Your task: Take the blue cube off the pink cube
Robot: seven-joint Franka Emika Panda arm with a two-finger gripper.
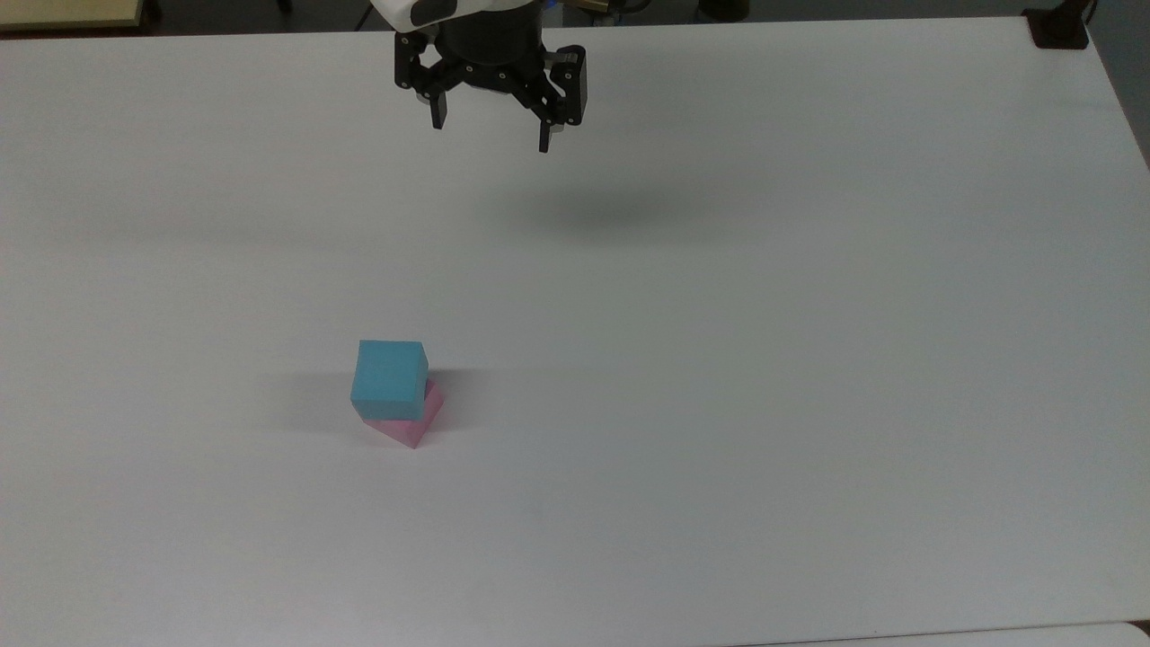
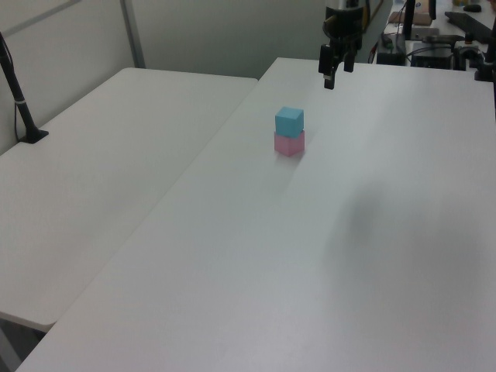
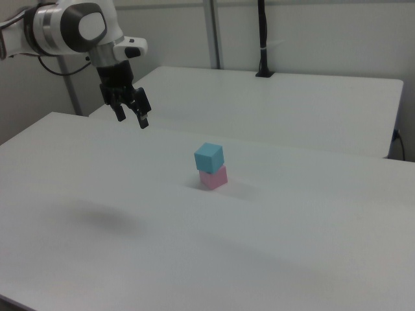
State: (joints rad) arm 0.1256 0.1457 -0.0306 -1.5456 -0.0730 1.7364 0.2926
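While the blue cube (image 1: 389, 379) sits stacked on the pink cube (image 1: 411, 426) on the white table (image 1: 809, 359), the gripper (image 1: 492, 135) hangs in the air well apart from the stack, near the table's far edge at the top of the top view. Fingers spread wide, nothing between them, pointing down at the table surface. Gripper's shadow falls on the table below it, toward the top view's right.

Stack is in the lower-left part of the top view. Blue cube is twisted relative to the pink one, so a pink corner pokes out on the lower right side in the top view. Both cubes rest flat, not tilted.

In the left view the blue cube (image 2: 289, 120) is directly atop the pink cube (image 2: 289, 143), and the gripper (image 2: 330, 77) is above and behind them, toward the left view's right. In the right view the gripper (image 3: 132, 119) is off to the right view's left of the blue cube (image 3: 209, 156) and pink cube (image 3: 214, 177), raised above the table (image 3: 311, 246). The white arm (image 3: 71, 29) reaches in from the right view's upper left. A second white table (image 3: 292, 103) stands behind, with a black pole (image 3: 262, 39) at its back edge.
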